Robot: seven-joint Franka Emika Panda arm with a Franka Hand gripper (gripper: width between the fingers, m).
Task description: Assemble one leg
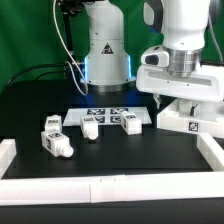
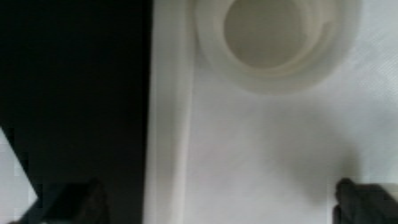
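black table [image 1: 140, 160] before a green backdrop [image 1: 30, 40]: my claw [image 2: 217, 200] hangs low at the exterior view's right, its fingers [image 2: 80, 200] wide apart, holding nothing. just under it lies the wide white board [image 1: 190, 120], with one round socket [image 2: 276, 45] clear in the wrist view. the nearest leg [image 1: 130, 122] sits near the marker board [image 1: 105, 111]. three more legs [image 1: 57, 145] lie further toward the exterior view's left, well apart from me.
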